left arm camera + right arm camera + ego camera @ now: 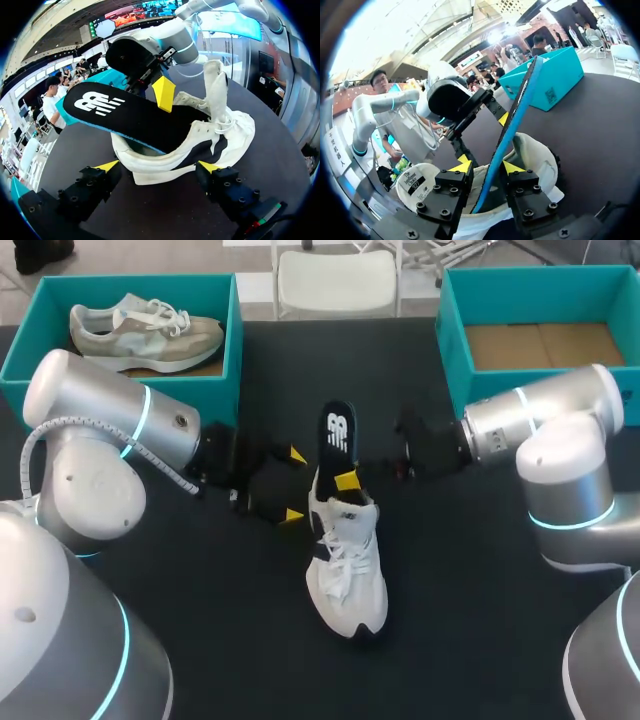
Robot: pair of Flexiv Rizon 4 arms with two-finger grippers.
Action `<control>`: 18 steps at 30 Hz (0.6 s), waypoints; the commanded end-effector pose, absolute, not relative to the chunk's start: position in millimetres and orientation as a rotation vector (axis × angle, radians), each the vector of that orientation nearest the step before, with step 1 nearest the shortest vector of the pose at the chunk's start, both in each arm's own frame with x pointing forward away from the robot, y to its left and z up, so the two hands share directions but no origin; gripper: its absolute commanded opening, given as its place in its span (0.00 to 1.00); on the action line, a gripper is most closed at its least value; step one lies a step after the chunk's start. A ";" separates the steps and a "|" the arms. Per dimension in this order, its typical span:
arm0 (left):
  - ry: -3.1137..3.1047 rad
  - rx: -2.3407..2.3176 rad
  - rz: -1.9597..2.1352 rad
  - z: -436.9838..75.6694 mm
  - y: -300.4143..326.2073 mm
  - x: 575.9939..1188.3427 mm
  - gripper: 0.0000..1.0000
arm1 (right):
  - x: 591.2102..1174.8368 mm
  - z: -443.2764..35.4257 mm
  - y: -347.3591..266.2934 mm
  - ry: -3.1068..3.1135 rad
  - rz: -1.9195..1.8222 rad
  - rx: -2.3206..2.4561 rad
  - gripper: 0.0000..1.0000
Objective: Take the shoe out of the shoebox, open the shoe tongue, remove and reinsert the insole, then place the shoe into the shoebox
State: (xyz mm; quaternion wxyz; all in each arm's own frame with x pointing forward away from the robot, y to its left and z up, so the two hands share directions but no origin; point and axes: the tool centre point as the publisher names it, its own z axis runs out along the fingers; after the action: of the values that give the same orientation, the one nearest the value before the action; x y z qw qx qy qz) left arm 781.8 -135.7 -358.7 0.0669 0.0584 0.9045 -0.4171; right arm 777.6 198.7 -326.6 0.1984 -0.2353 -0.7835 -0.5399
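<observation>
My right hand pinches the black insole edge-on between its yellow tips. It holds the insole slanted upward, its lower end inside the white shoe; I judge the insole step is half done. The shoe lies on the dark bench, toe toward the robot, its tongue standing up so the opening gapes. My left hand is spread at the shoe's side, not clamping, probably placed to steady it. The teal shoebox at the far right shows its cardboard floor, ready for the shoe.
</observation>
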 end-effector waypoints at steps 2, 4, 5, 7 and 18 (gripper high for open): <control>2.727 0.175 -1.254 -359.1 -136.0 781.2 1.00 | 788.2 -332.1 204.3 -2.186 -1.497 -0.638 0.31; 2.727 0.175 -1.254 -359.1 -136.0 781.2 1.00 | 787.6 -334.4 205.0 -2.179 -1.485 -0.635 0.21; 2.727 0.175 -1.254 -359.1 -136.0 781.2 1.00 | 785.9 -336.1 205.3 -2.174 -1.468 -0.633 0.11; 2.727 0.175 -1.254 -359.1 -136.0 781.2 1.00 | 779.8 -340.0 204.4 -2.165 -1.440 -0.639 0.00; 2.727 0.175 -1.254 -359.1 -136.0 781.2 1.00 | 733.4 -360.9 204.7 -2.088 -1.316 -0.688 0.00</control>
State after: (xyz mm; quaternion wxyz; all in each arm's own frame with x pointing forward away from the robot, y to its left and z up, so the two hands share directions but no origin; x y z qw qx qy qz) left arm 781.8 -135.7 -358.7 0.0669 0.0583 0.9045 -0.4171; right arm 741.0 202.4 -357.0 0.2889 -0.2540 -0.7806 -0.4926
